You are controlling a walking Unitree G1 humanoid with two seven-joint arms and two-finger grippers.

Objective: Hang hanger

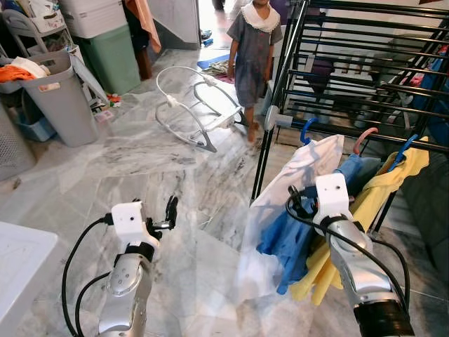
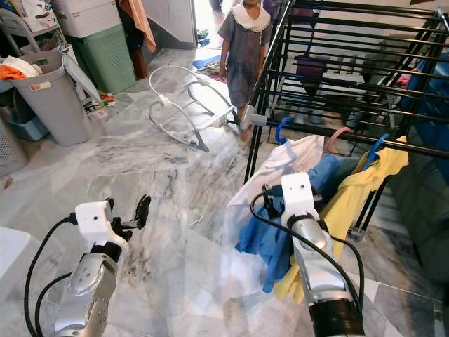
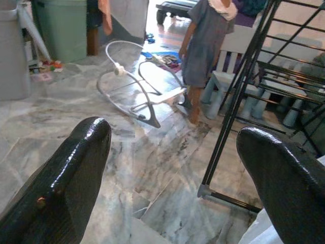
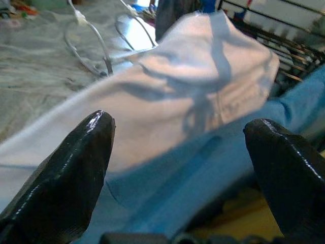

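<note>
— Two grippers up; starting at the left?
— Left gripper (image 1: 170,210) hovering over bare marble floor (image 1: 161,151), fingers (image 3: 76,168) spread wide with nothing between, well apart from any clothing.
— And moving rightward?
— White garment (image 1: 298,186) draped on a blue-hooked hanger (image 1: 306,130), hooked over the lower rail of the black drying rack (image 1: 337,77). Then a blue garment (image 1: 295,239) on a pink hook (image 1: 365,137), then a yellow one (image 1: 382,196) on another blue hook (image 1: 405,150).
— Right gripper?
— Right gripper (image 4: 183,168) directly in front of the white and blue cloth, fingers (image 4: 76,162) parted, closed on nothing, cloth just ahead of the tips.
— Nearer arm, then?
— Clearly the right. Hanger ahead and slightly above the fingertips, hanging edge-on, its bar apparently running away from the robot, across the rail. Probably seated already.
</note>
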